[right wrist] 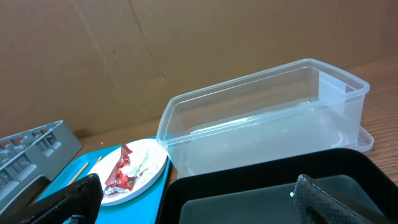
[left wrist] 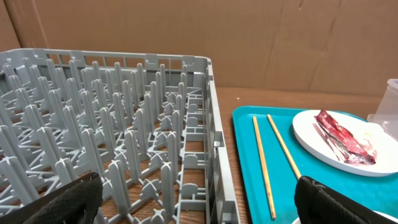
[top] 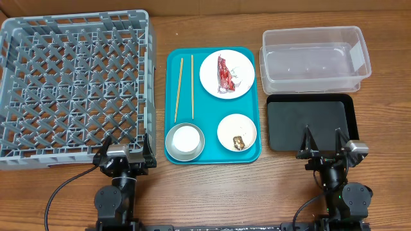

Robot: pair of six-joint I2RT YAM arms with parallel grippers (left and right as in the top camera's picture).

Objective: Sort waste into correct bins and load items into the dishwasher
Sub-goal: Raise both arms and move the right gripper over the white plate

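Overhead view: left gripper [top: 126, 141] sits at the near right corner of the grey dish rack [top: 77, 16], fingers spread wide, nothing between them. Right gripper [top: 323, 131] hovers over the near edge of the black tray [top: 308, 119], also wide open and empty. The teal tray [top: 207, 109] lies between the rack and the black tray. On it: two wooden chopsticks [top: 178, 90] lying roughly parallel along its left side; a white plate [top: 244, 64] at the far right with a red wrapper [top: 225, 74] on it; a small plate [top: 228, 125] at the near right holding a brown food scrap [top: 238, 141]; a metal bowl [top: 171, 144] at the near left with something white inside, cannot tell what. A clear plastic bin [top: 270, 38] stands just beyond the black tray, empty. Left wrist view: both fingers [left wrist: 62, 202] show at the bottom corners, well apart, with the rack's pegs and the chopsticks ahead between them. Right wrist view: fingers [right wrist: 62, 202] likewise apart, the black tray below, the clear bin beyond, and the wrapper on its plate to the left.
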